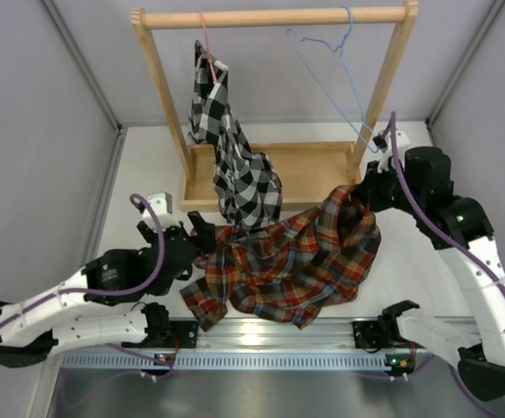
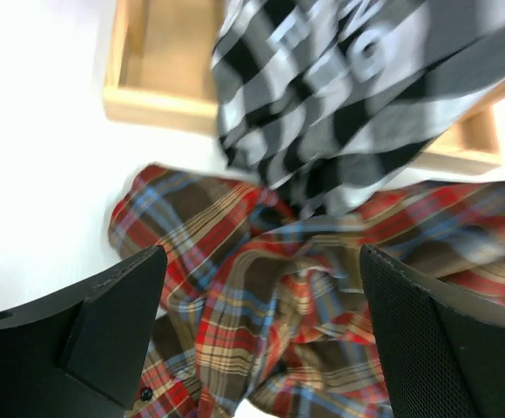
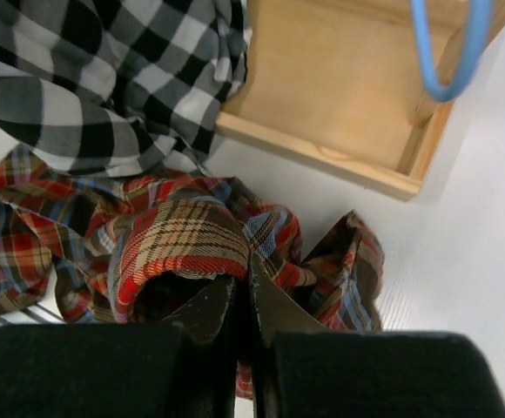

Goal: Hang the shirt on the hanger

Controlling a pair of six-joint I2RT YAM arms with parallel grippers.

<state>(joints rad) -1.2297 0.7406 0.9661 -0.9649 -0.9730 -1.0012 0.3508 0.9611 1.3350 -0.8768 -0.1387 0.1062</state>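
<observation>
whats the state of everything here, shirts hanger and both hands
plaid shirt, crumpled on the table, one edge pinched
light-blue hanger, bare, hanging on the rail
checked shirt, hanging from the rail
left hand, open over the plaid shirt
right hand, shut on the plaid shirt

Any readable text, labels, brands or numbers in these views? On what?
None readable in any view.
Pale shapes on the checked shirt in the left wrist view are too blurred to read as letters.
No print shows on the plaid shirt, blue hanger or wooden rack.
</observation>
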